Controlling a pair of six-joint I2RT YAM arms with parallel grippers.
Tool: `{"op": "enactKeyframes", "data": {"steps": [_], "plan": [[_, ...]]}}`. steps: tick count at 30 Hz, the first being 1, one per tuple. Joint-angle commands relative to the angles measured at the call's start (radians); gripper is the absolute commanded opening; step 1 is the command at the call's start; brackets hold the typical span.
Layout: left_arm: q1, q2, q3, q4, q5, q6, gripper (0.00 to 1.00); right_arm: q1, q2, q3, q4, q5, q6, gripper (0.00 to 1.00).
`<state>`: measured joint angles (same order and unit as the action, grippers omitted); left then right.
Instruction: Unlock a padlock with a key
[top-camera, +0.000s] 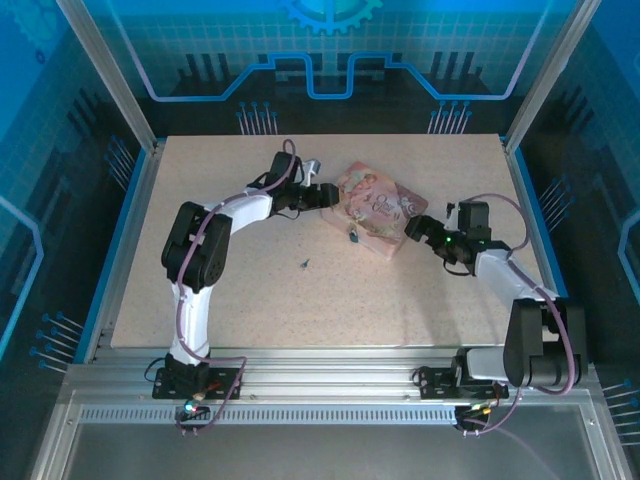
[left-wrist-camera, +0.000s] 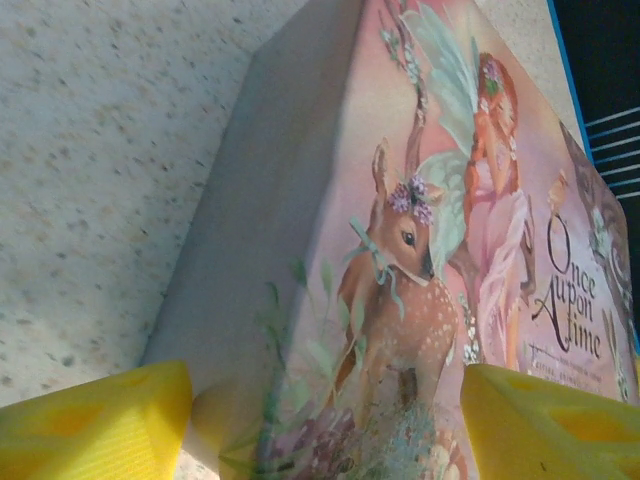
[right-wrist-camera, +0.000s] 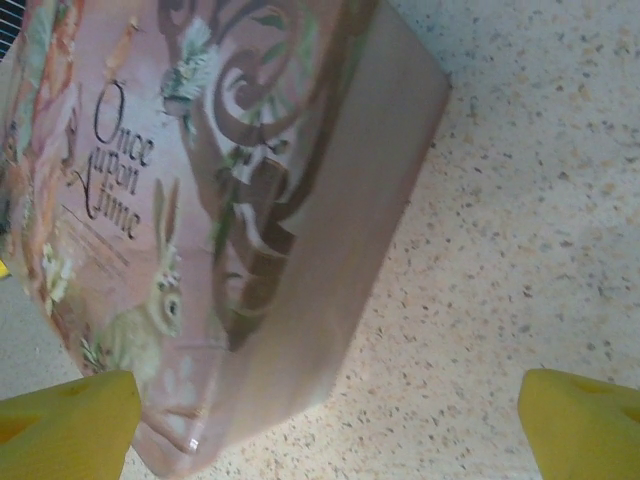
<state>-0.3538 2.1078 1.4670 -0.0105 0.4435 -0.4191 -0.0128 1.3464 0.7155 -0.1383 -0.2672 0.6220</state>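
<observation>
Speckled table (top-camera: 250, 300): key (top-camera: 305, 264) tiny, heading unreadable; padlock (top-camera: 352, 234) at box (top-camera: 375, 205).

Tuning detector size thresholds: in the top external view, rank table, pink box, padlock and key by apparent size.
1. table
2. pink box
3. padlock and key: both are mere specks. The padlock looks marginally bigger, but they are too small to rank firmly.

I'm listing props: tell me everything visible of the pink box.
The pink box is a deep, cardboard-looking box printed with a fawn, a fairy, a rabbit and Once Upon a Time. It lies askew on the table. The open left gripper is at its left end, the open right gripper at its right; contact unclear. A small padlock sits at its near edge.
</observation>
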Motion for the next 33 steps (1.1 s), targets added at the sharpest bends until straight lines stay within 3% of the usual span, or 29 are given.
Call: {"op": "enactKeyframes", "data": {"steps": [1,6,14,23,33], "plan": [[-0.035,-0.07,-0.037,0.049,0.057,-0.011,0.72,0.014,0.038,0.045,0.002,-0.024,0.003,0.97],[-0.057,-0.111,-0.086,0.069,0.044,-0.002,0.73,0.015,0.119,0.112,-0.023,-0.024,-0.013,0.95],[-0.054,-0.07,-0.01,-0.013,-0.115,0.063,0.77,0.016,0.222,0.205,-0.044,-0.026,-0.01,0.9],[-0.059,0.005,0.071,-0.022,-0.032,0.037,0.72,0.033,0.308,0.285,-0.073,-0.029,-0.022,0.81],[-0.057,-0.125,-0.116,0.058,0.005,0.013,0.66,0.134,0.39,0.383,-0.116,-0.021,-0.069,0.74]]}}
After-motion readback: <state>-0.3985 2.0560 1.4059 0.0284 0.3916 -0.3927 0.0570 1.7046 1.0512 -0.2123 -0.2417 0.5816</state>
